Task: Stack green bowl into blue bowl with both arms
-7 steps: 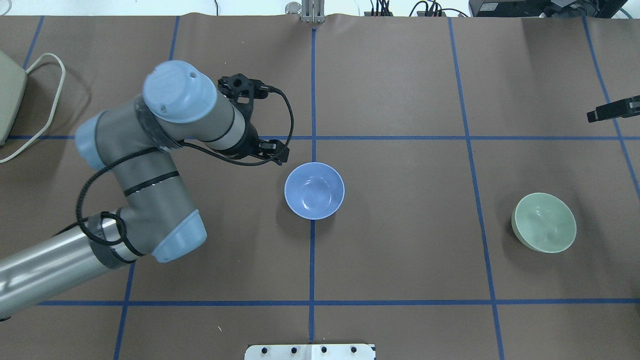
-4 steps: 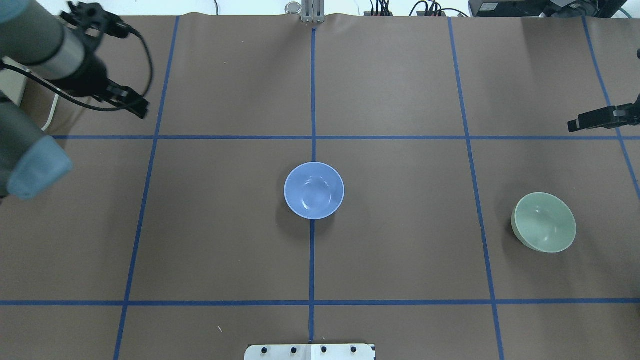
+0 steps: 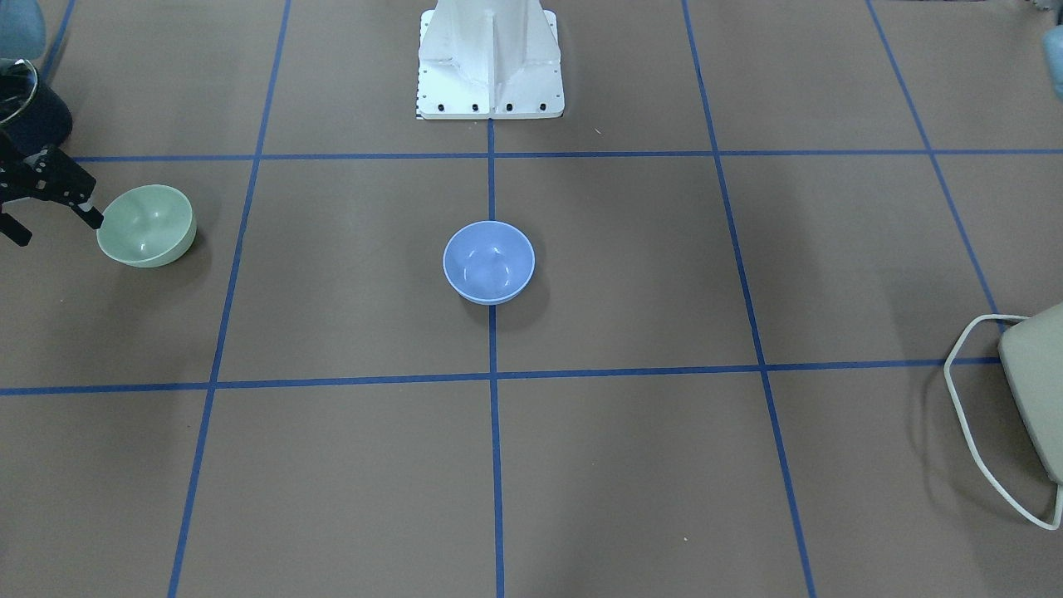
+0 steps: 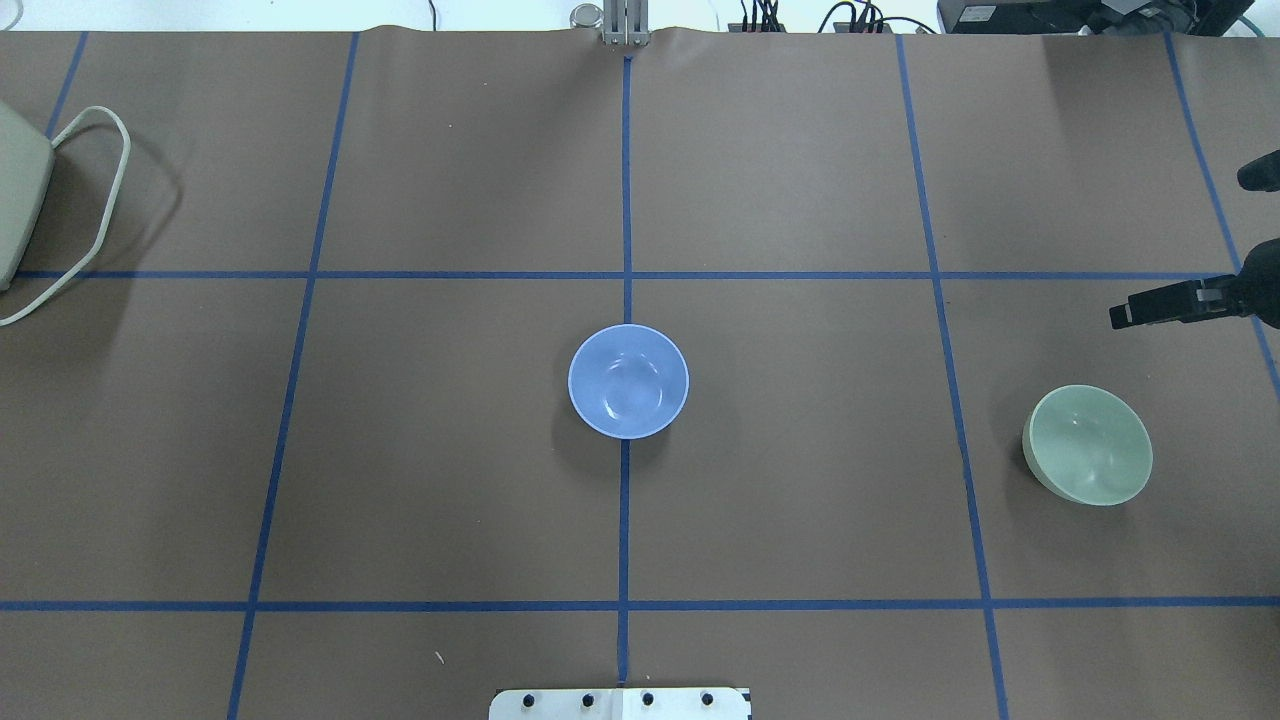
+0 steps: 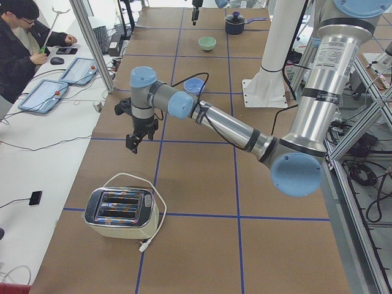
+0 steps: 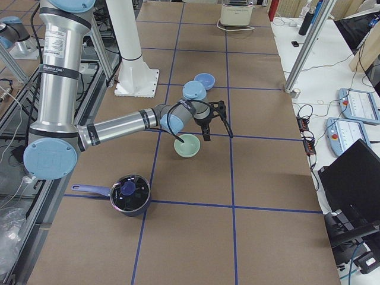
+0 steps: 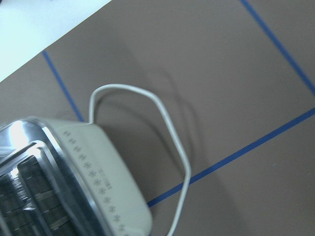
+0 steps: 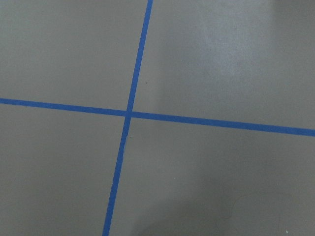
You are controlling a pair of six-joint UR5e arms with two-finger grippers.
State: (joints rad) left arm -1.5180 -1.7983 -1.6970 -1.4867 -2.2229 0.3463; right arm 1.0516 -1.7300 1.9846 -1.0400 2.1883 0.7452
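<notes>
The green bowl point(image 4: 1088, 445) stands upright on the right side of the table, and also shows in the front view point(image 3: 146, 225) and the right view point(image 6: 186, 145). The blue bowl point(image 4: 628, 381) stands empty at the table's centre point(image 3: 489, 262). My right gripper point(image 3: 51, 226) is open and empty. It hovers by the green bowl's far outer side point(image 6: 205, 135). One of its fingers point(image 4: 1160, 304) reaches in from the overhead view's right edge. My left gripper point(image 5: 132, 144) hangs over the table's left end near the toaster. It is open.
A toaster point(image 5: 122, 212) with a white cord lies at the left end, seen close in the left wrist view point(image 7: 54, 182). A dark pot with a lid point(image 6: 129, 193) stands near the right end. The white pedestal base point(image 3: 490, 58) is on my side of the blue bowl.
My left arm has swung away from the blue bowl to the left, out of the overhead view. My right gripper has come further in and nearer the green bowl.
</notes>
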